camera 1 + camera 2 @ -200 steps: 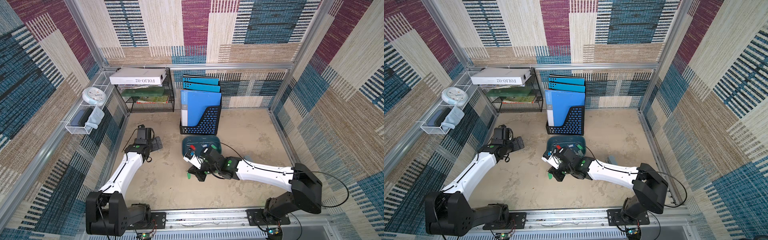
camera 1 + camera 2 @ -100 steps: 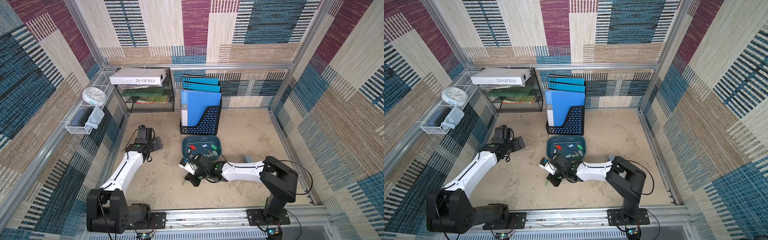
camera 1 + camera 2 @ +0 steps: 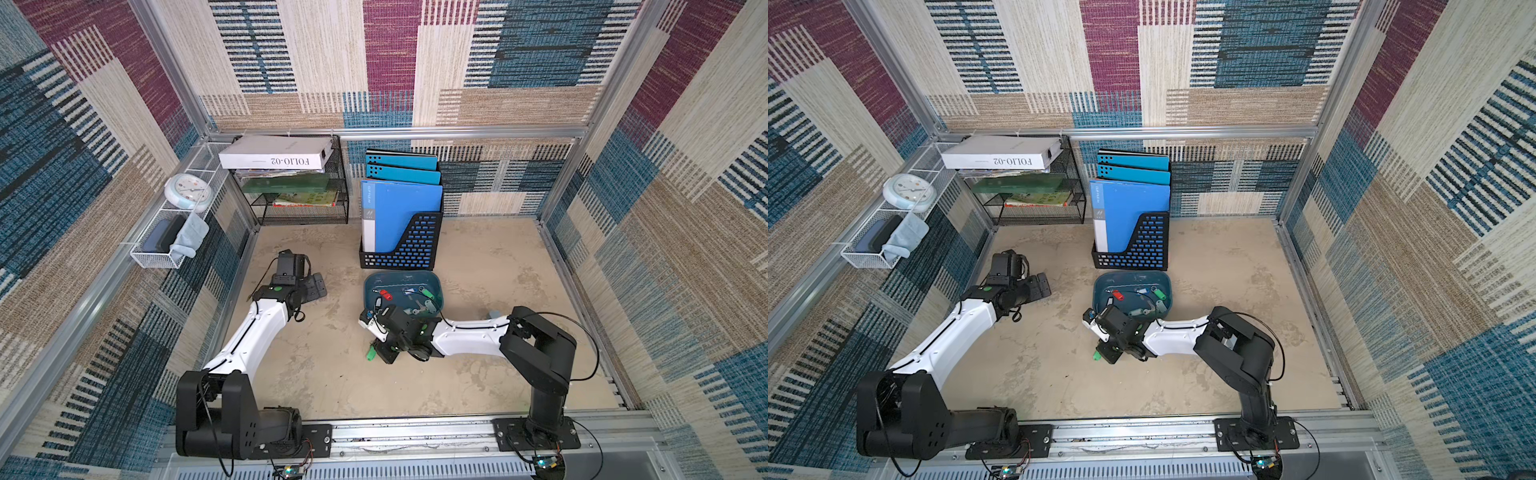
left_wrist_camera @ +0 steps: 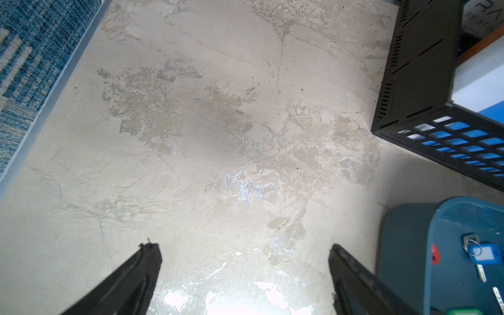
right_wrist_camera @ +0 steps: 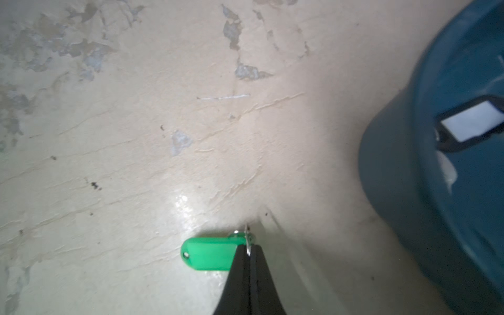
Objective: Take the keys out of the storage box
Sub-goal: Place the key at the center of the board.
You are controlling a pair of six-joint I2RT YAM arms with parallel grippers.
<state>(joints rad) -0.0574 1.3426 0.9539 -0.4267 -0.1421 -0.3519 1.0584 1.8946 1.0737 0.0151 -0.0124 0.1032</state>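
Two arms reach over the beige table (image 3: pixel 332 386), which fills the lower middle of both top views. Left of centre, the left gripper (image 4: pixel 242 251) hangs over bare tabletop with its jaws wide apart and nothing between them. Above centre stands the black file holder (image 3: pixel 409 249). Just below it in the frame, near the middle, lies the teal storage box (image 3: pixel 415 275).

The right gripper (image 5: pixel 247 249) sits just below the box's lower left corner in the top views, outside its rim. Its jaws are pressed together on the metal ring of one green-tagged key (image 5: pixel 210 253). I cannot tell whether the tag touches the table.

Inside the box the other keys (image 3: pixel 409 297) lie scattered, with red, green, blue and pale tags showing. A black tag (image 5: pixel 471 125) appears at the right edge of the right wrist view. No key lies loose on the table.

My judgement is that the task is at an early stage. One key is out of the box and not yet put down, and nearly all the others are left to fetch.
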